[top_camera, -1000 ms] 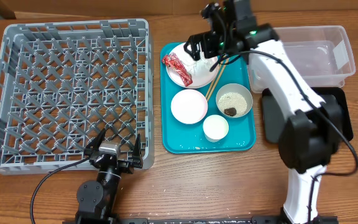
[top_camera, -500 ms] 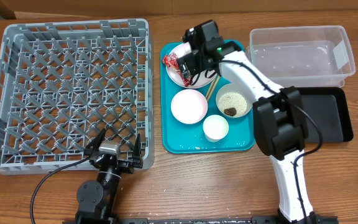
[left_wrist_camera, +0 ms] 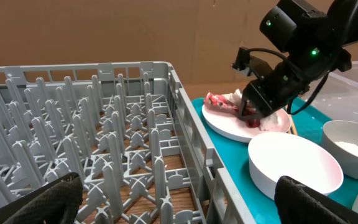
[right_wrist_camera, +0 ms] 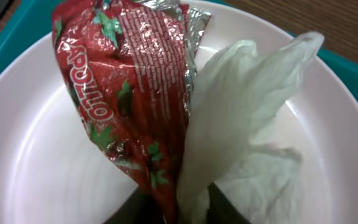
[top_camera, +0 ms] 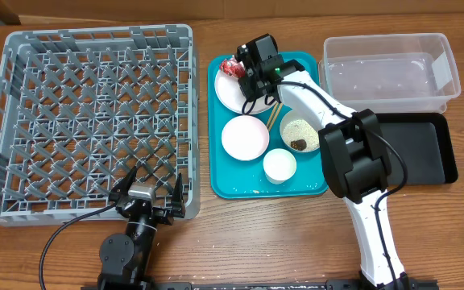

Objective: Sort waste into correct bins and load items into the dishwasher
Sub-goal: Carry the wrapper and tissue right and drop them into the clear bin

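A crinkled red wrapper (right_wrist_camera: 129, 93) and a white tissue (right_wrist_camera: 247, 93) lie on a pale plate (right_wrist_camera: 36, 174) at the far end of the teal tray (top_camera: 312, 181). My right gripper (right_wrist_camera: 188, 208) is down on that plate (top_camera: 230, 93), shut on the wrapper and the tissue together. From overhead the wrapper (top_camera: 232, 67) shows just left of the right gripper (top_camera: 246, 76). The left gripper (left_wrist_camera: 179, 199) hangs open and empty over the near right corner of the grey dish rack (top_camera: 87, 113).
The teal tray also holds a white bowl (top_camera: 244, 137), a bowl of rice scraps (top_camera: 303, 133), a small cup (top_camera: 279, 165) and chopsticks (top_camera: 277, 109). A clear tub (top_camera: 393, 72) and a black tray (top_camera: 413, 153) sit to the right.
My right arm swung left and down onto the plate, and its jaws closed on the wrapper and tissue, bunching the wrapper toward the plate's far edge. The left arm stayed still.
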